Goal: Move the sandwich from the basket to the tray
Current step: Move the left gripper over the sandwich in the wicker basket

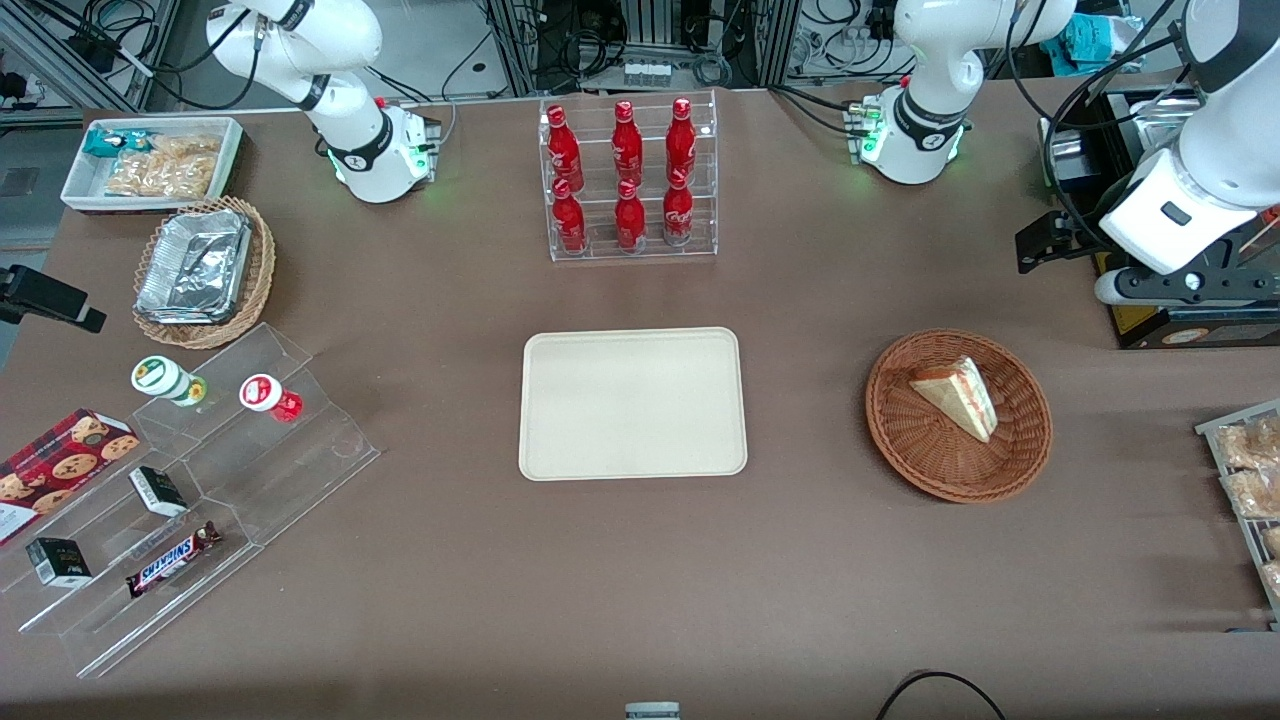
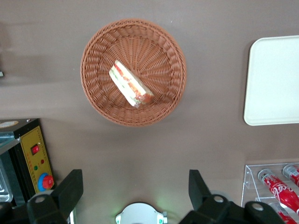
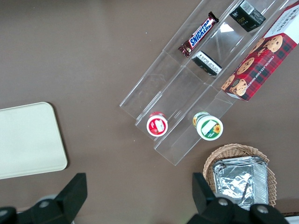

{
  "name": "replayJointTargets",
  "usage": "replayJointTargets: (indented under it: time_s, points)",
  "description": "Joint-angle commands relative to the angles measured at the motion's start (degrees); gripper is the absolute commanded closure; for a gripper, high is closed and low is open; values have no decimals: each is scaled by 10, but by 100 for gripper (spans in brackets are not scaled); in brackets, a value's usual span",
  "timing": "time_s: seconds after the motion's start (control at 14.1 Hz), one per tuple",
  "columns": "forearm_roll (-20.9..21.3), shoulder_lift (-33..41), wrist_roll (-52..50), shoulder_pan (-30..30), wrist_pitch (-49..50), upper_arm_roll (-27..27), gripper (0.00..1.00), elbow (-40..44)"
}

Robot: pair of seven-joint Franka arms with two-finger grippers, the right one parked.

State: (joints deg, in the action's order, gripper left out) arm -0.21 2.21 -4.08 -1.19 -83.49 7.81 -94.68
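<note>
The sandwich (image 1: 958, 396) (image 2: 130, 84), a white-bread wedge with red and green filling, lies in the round reddish-brown wicker basket (image 1: 910, 445) (image 2: 98, 51). Beside the basket, toward the parked arm's end, the cream tray (image 1: 632, 403) (image 2: 273, 79) lies flat on the brown table with nothing on it. My gripper (image 2: 134, 179) hangs high over the table, open, with only bare tabletop between its fingers. It is farther from the front camera than the basket and apart from it. In the front view its hand (image 1: 1185, 283) sits at the working arm's end of the table.
A black box with a yellow button panel (image 1: 1190, 322) (image 2: 36, 156) stands just under the hand. A clear rack of red bottles (image 1: 628, 180) stands farther back than the tray. A wire rack of snacks (image 1: 1245, 480) is at the working arm's table edge. Clear stepped shelves (image 1: 190, 480) are at the parked arm's end.
</note>
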Motion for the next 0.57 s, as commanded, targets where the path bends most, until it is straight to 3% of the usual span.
replayJointTargets:
  time_s: [0.0,0.21,0.49]
  points:
    - [-4,-10,-10,-1,13,0,0,18]
    - [-7,-26,-8,-2,18,0,0,15]
    - [-1,-77,-3,-2,-52,0,0,-28]
